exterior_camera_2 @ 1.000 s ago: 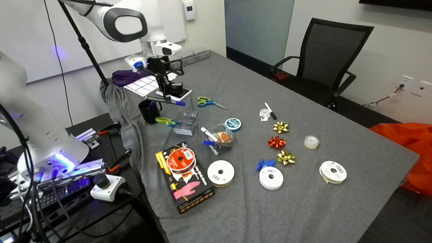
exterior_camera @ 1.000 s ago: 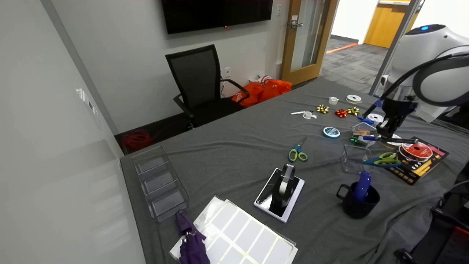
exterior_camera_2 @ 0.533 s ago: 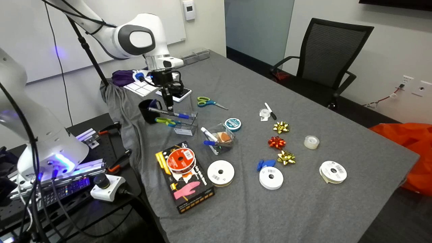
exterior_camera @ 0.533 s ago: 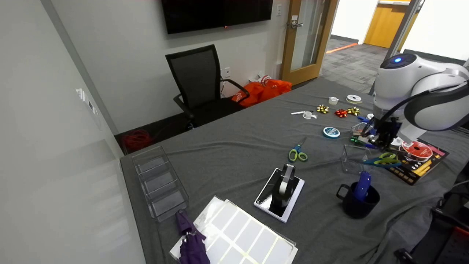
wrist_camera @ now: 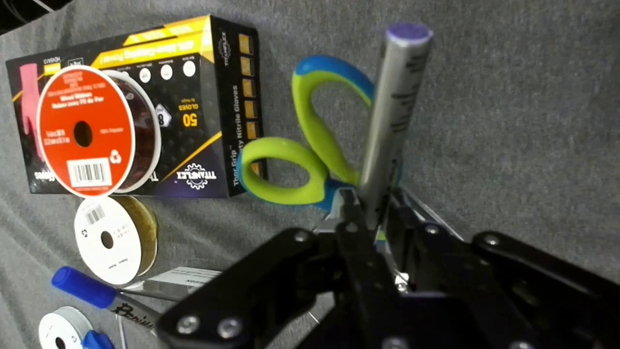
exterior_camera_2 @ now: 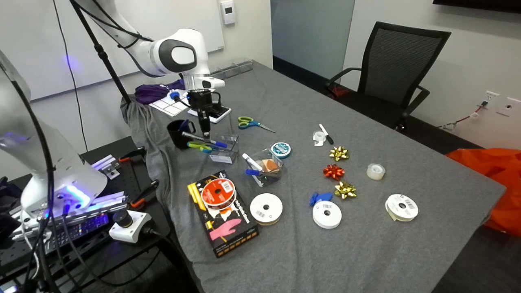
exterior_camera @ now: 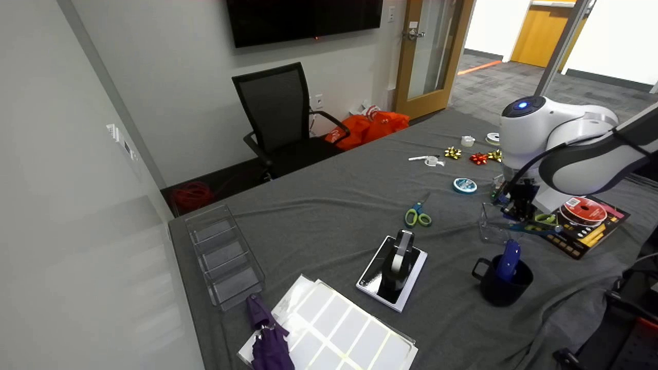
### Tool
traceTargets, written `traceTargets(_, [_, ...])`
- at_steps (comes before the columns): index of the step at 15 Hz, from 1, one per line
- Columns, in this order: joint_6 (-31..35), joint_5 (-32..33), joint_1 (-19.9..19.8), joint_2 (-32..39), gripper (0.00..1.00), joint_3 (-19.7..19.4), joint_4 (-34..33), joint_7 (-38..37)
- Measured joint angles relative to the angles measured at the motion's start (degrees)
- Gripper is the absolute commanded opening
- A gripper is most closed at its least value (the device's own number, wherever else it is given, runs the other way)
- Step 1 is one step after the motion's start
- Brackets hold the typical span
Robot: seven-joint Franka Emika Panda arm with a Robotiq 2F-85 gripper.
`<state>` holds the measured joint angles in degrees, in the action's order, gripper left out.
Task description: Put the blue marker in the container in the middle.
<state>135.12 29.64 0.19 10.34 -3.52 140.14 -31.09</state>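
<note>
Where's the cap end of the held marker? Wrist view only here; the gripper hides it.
Observer: In an exterior view, the marker has its blue cap poking out past the gripper, lined up with the clear box; can't tell if it's over the opening.
Operator: Is that the middle container?
Observer: Likely. In an exterior view, it stands between a black mug and the box of pens.

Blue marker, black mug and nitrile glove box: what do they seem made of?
Blue marker: probably plastic, its smooth silvery barrel softly shiny. Black mug: perhaps ceramic, with smooth dark walls; metal also possible. Nitrile glove box: likely printed cardboard, with crisp edges and flat panels.
</note>
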Motion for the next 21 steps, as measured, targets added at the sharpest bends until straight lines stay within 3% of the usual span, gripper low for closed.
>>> traceTargets(8, [-2.91,-4.27,2.24,5.17,0.04,-0.20,-7.29,-0.05])
traceTargets(9, [-2.99,-4.33,2.36,5.94,0.43,-0.30,-8.19,-0.08])
traceTargets(11, [-3.09,-4.34,2.57,7.26,0.47,-0.56,-9.75,-0.09])
traceTargets(18, [-3.21,-5.77,2.67,8.51,0.98,-0.74,-11.81,0.93])
traceTargets(21, [-2.60,-8.99,2.66,8.22,1.00,-0.54,-12.16,4.58])
